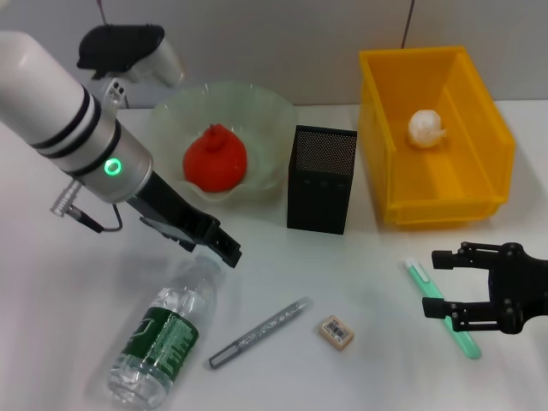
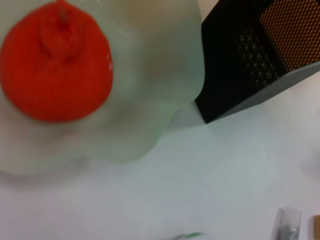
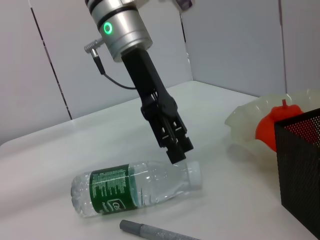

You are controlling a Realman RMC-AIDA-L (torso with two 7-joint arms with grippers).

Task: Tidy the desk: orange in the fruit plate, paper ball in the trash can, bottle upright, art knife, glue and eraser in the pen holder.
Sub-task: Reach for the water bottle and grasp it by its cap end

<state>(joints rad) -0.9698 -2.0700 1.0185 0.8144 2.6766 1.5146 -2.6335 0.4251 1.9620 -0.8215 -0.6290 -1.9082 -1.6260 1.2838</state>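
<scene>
Already 2 steps done: red-orange lumpy orange [image 1: 216,158] in pale-green scalloped fruit plate [image 1: 265,116], upper centre; white paper ball [image 1: 425,127] in yellow rectangular trash can [image 1: 479,111], upper right. Clear green-labelled bottle [image 1: 163,338] left lying, lower left; left gripper [image 1: 224,248] above cap, pressed together. Tan eraser [image 1: 336,332] left outside black mesh pen holder [image 1: 321,180]; right gripper [image 1: 438,285] spread, lower right.

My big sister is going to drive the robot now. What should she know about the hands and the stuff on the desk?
Left gripper: shut, holding nothing, just above the cap end of the bottle, which lies on its side.
Right gripper: open, over the green glue stick.
Done: orange in the fruit plate; paper ball in the trash can.
Left: stand the bottle up; put the grey art knife, glue stick and eraser, all lying on the desk, into the pen holder.
</scene>
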